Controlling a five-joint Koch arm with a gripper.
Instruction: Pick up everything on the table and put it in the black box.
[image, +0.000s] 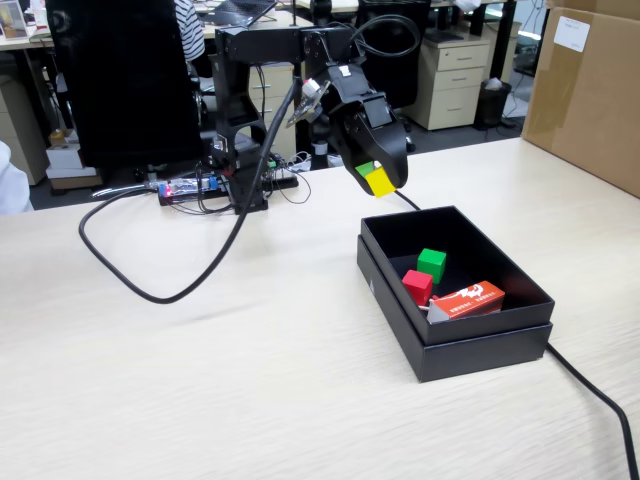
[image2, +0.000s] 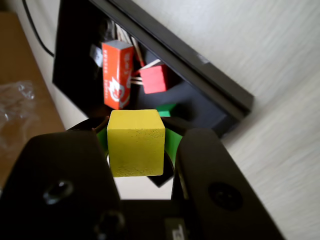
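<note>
The box (image: 455, 335) sits on the counter (image: 200, 380). Two cubes (image: 431, 263) and a carton (image: 468, 299) lie inside it. A third cube (image: 380, 181), in the end effector (image: 375, 178), hangs above the box's back left corner in the fixed view.

The yellow cube (image: 380, 182) hangs pinched in the gripper (image: 374, 178) above the black box's back left corner. The red cube (image: 417, 286) and green cube (image: 432, 263) lie inside the box — close together, upright.

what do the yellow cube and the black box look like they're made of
Yellow cube, held in the claw: likely painted wood or dense foam; matte, faintly grainy face, crisp edges. Black box: probably rigid cardboard with matte black covering; thin straight walls, stepped rim, no shine.
</note>
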